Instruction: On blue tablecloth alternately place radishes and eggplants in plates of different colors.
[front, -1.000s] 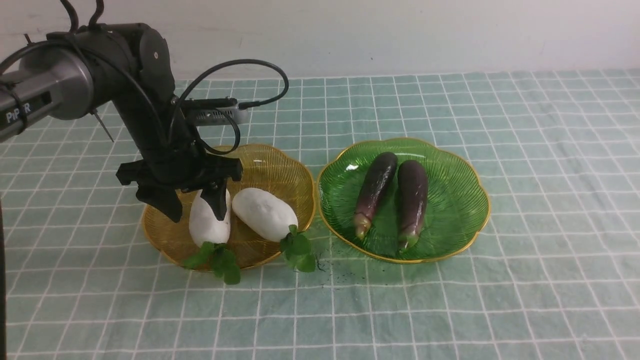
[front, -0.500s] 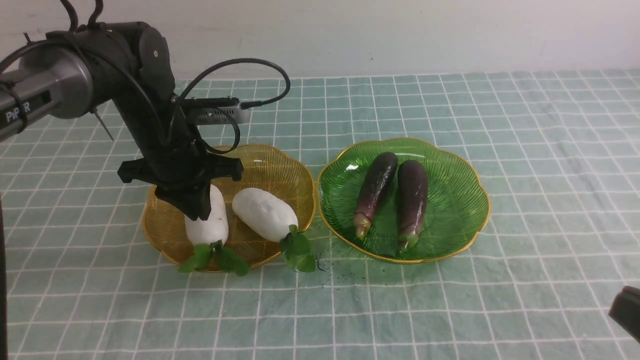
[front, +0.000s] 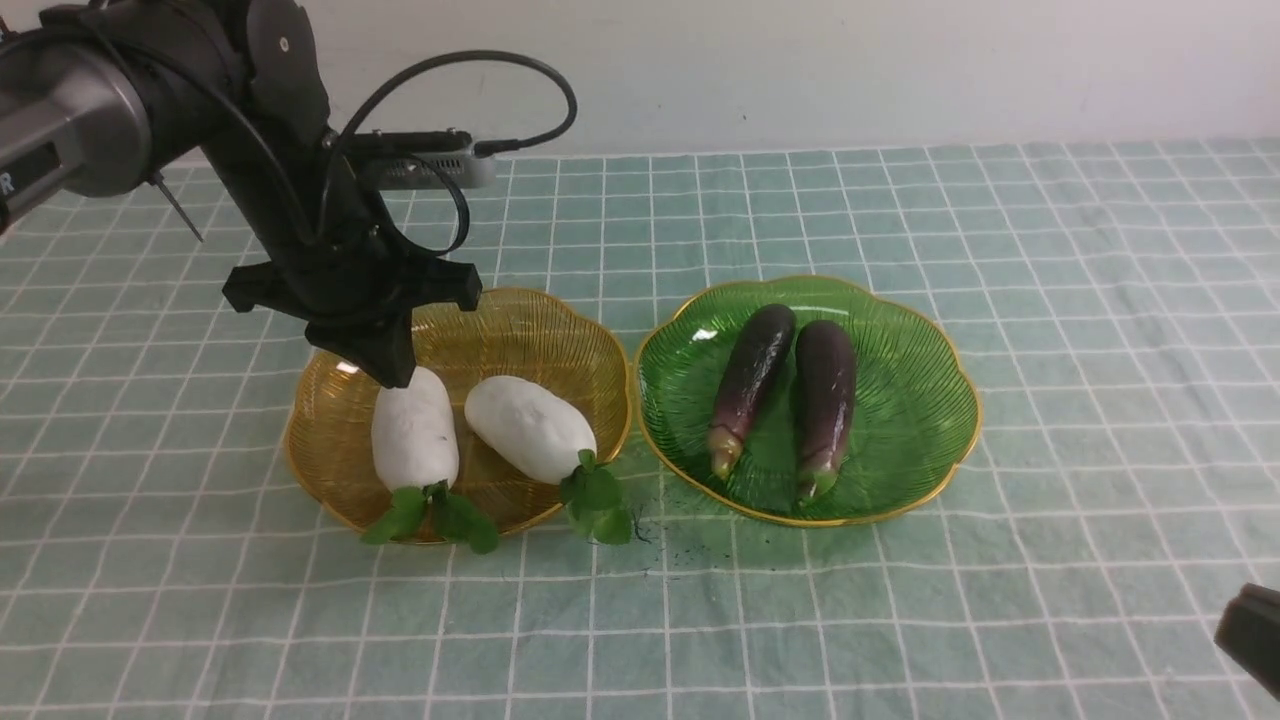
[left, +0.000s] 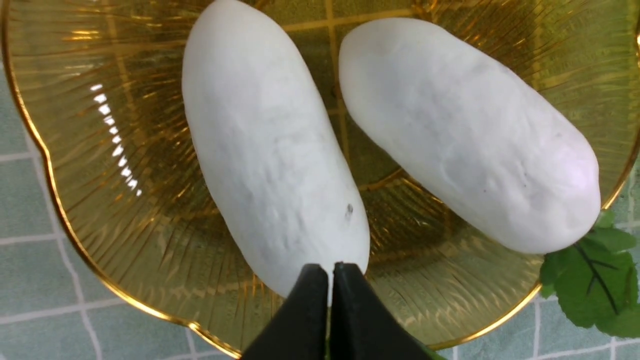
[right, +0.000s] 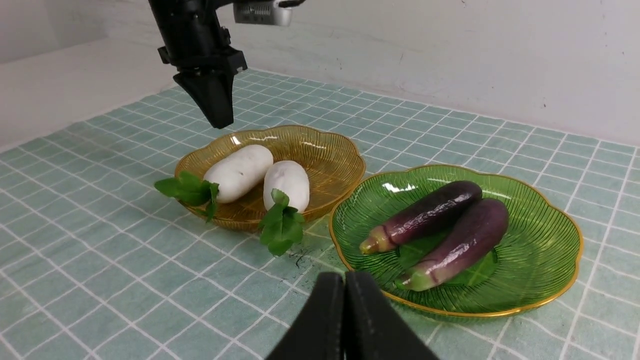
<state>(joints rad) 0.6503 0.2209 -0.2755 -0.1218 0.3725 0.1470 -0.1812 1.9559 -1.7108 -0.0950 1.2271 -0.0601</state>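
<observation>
the radishes (front: 480, 430) both lie in the amber plate (front: 330, 455), and the left gripper (front: 392, 372) that a second ago straddled the nearer-left one with its jaws spread has now let go, pressed its jaws together on nothing and lifted clear. it hangs just above the far end of that left radish (left: 270, 155), not touching it as far as i can tell. the radish has rolled a touch since the release, its leaves (front: 430, 515) spilling over the plate's near rim onto the blue tablecloth (front: 900, 620). its partner (front: 530, 428) lies slanted just beside it, apparently apart, leaves over the rim as well.

further out, the green plate (front: 930, 360) holds the two eggplants (front: 790, 400) side by side, stems toward the near edge. the right gripper (right: 345, 290) has come into the near right corner of the front view, jaws pressed together and empty, well above the cloth.

to my eye that means the sorting is done: each kind sits in its own colour of plate, nothing is left on the cloth, and the arm only needs to back away.
</observation>
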